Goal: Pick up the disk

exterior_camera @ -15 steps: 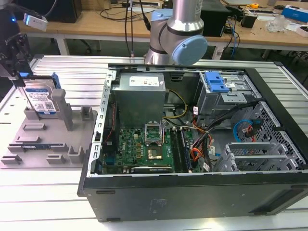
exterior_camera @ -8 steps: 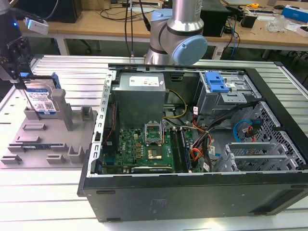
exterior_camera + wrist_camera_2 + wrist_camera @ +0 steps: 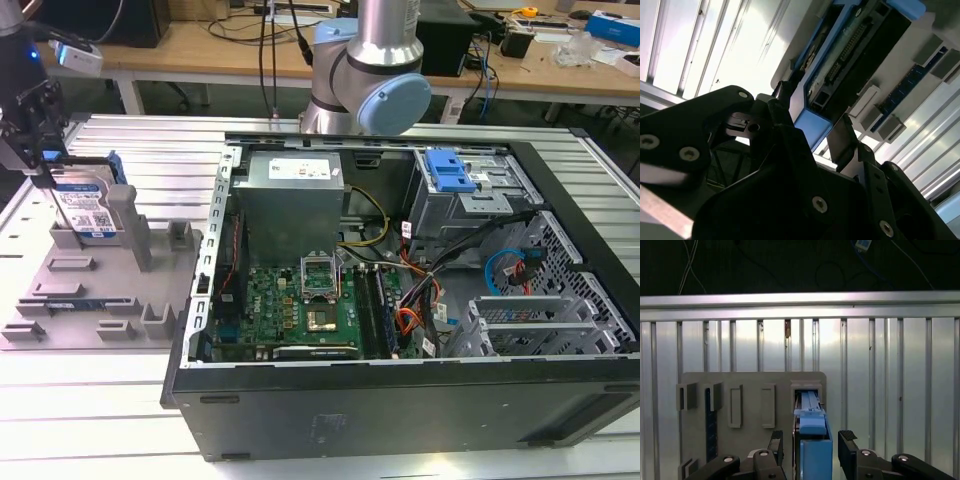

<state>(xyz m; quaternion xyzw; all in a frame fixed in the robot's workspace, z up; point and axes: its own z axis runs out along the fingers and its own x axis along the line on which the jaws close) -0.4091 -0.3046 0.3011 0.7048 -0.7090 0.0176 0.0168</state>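
The disk (image 3: 86,205) stands on edge in a slot of the grey fixture plate (image 3: 95,290) at the exterior view's left, its white-and-blue label facing out. My gripper (image 3: 47,170) hangs over its upper end. In the first wrist view the disk's blue rail (image 3: 811,422) lies between the two black fingers (image 3: 847,439), with a narrow gap on each side. The second wrist view shows the disk (image 3: 850,55) from its connector end, with my gripper (image 3: 815,125) straddling its blue corner. The gripper is open around the disk.
The fixture plate carries several grey posts (image 3: 122,215) and a thin blue-edged board (image 3: 75,303). To the exterior view's right lies an open computer case (image 3: 400,400) with a grey power-supply box (image 3: 290,195) and a blue caddy (image 3: 447,170). The table (image 3: 100,400) is slatted aluminium.
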